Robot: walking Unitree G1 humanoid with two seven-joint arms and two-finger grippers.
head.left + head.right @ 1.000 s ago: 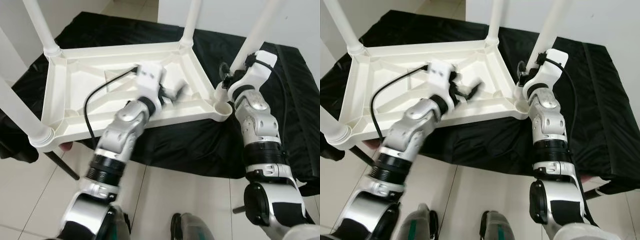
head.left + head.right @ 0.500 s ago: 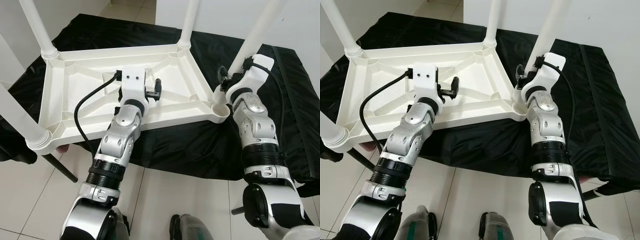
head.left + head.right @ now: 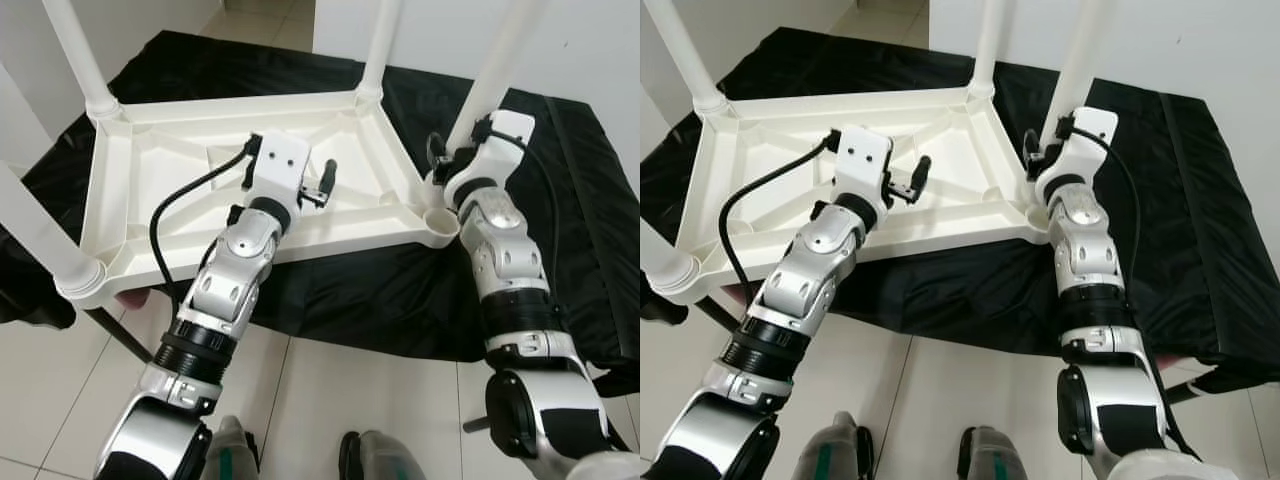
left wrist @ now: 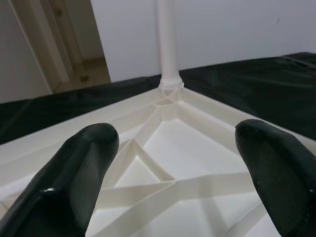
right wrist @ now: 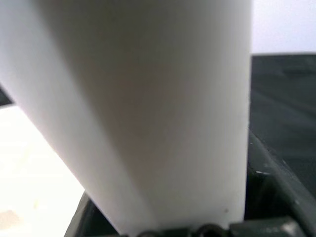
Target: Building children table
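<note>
The right gripper is clamped on the fourth leg, low on the tube; its wrist view shows the white tube close between the fingers. The leg leans, and its foot sits just beside the open socket at the near right corner of the tabletop, not yet in it as far as the head views show.

The left gripper hovers over the middle of the upturned tabletop with its fingers spread wide and nothing between them, above the ribbed underside.

The tabletop lies upside down on a counter draped in black cloth. Three legs already stand in their sockets: the far left leg, the far right leg and the near left leg.

Judged from this, the build is about three-quarters done. What is left is to bring the fourth leg upright over the near right socket, press it home, and then presumably turn the table onto its legs. The free left gripper looks placed to steady the tabletop while the leg goes in.
</note>
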